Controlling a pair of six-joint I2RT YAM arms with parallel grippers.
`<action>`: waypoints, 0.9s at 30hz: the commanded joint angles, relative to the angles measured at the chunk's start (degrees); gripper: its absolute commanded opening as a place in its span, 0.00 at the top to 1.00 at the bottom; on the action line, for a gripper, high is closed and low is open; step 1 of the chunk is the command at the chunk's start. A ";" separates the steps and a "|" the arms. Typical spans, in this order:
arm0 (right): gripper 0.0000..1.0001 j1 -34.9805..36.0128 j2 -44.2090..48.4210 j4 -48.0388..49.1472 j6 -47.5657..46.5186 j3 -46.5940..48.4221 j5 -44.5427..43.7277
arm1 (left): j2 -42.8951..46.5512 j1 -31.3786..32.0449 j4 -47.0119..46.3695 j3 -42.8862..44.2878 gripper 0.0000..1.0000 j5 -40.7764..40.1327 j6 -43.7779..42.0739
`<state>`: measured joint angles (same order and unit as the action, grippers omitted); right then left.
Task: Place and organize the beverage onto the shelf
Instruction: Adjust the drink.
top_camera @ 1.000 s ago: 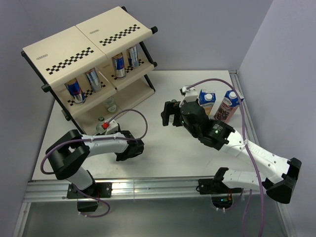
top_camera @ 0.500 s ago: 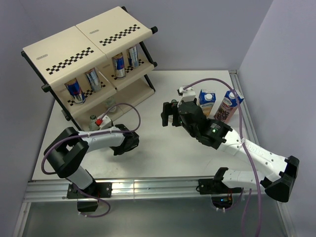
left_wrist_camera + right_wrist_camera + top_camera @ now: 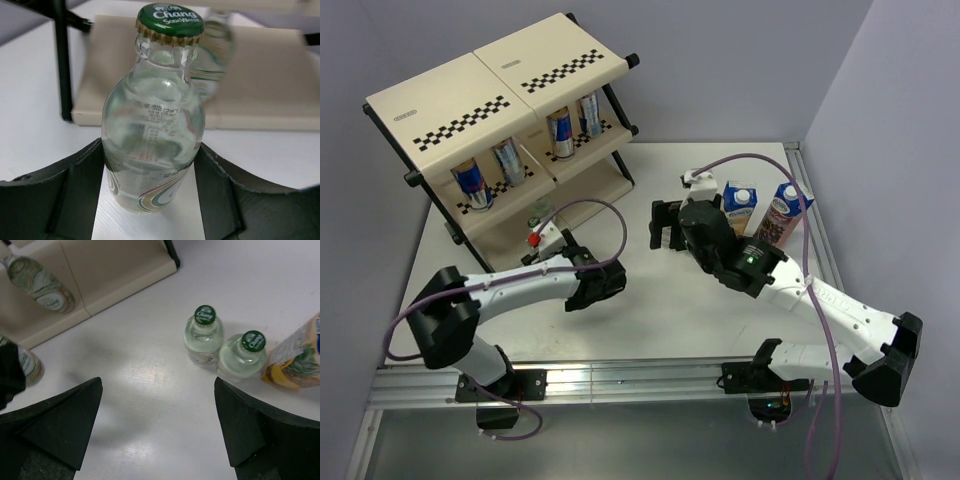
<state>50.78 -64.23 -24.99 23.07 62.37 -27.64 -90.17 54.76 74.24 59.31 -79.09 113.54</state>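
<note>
White table [image 3: 660, 315] set against lavender walls. At ten o'clock stands the shelf [image 3: 450, 105], with four cans [image 3: 507, 160] on its middle tier and a shelved bottle [image 3: 42, 282] on the bottom tier. At nine o'clock of the table's middle, in front of the shelf, the left gripper [image 3: 594, 290] pinches a green-capped held bottle [image 3: 152, 135] upright between both fingers. The right gripper [image 3: 665, 225] hangs spread wide, gripping nothing. Below it two standing bottles [image 3: 204, 337] sit just beside two cartons [image 3: 740, 207] at two o'clock.
</note>
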 commanded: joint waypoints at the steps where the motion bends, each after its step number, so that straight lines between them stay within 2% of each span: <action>1: 0.00 -1.47 3.05 0.12 1.71 2.67 -5.49 | 7.37 5.78 4.60 5.19 0.99 -18.03 19.67; 6: 0.00 -2.36 7.79 1.78 2.25 1.09 -4.46 | 10.45 12.81 4.69 10.55 0.99 -17.33 7.60; 11: 0.00 -2.36 10.87 2.14 1.80 0.65 -3.74 | 12.21 16.34 4.60 18.97 0.99 -14.79 -6.64; 19: 0.00 -2.36 10.79 -0.05 0.75 2.84 -6.64 | 5.46 16.78 4.60 38.49 0.99 -16.97 -29.56; 22: 0.00 -2.36 10.35 -0.23 0.57 3.72 -7.08 | 3.34 16.52 4.69 47.53 0.99 -18.12 -34.15; 27: 0.00 -2.27 10.88 -0.76 0.92 4.52 -6.64 | 2.63 12.74 4.69 55.29 0.99 -18.12 -36.98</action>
<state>48.71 -54.06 -25.96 24.32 63.90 -32.64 -88.99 69.52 77.87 108.68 -78.98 81.67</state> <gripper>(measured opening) 0.997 0.695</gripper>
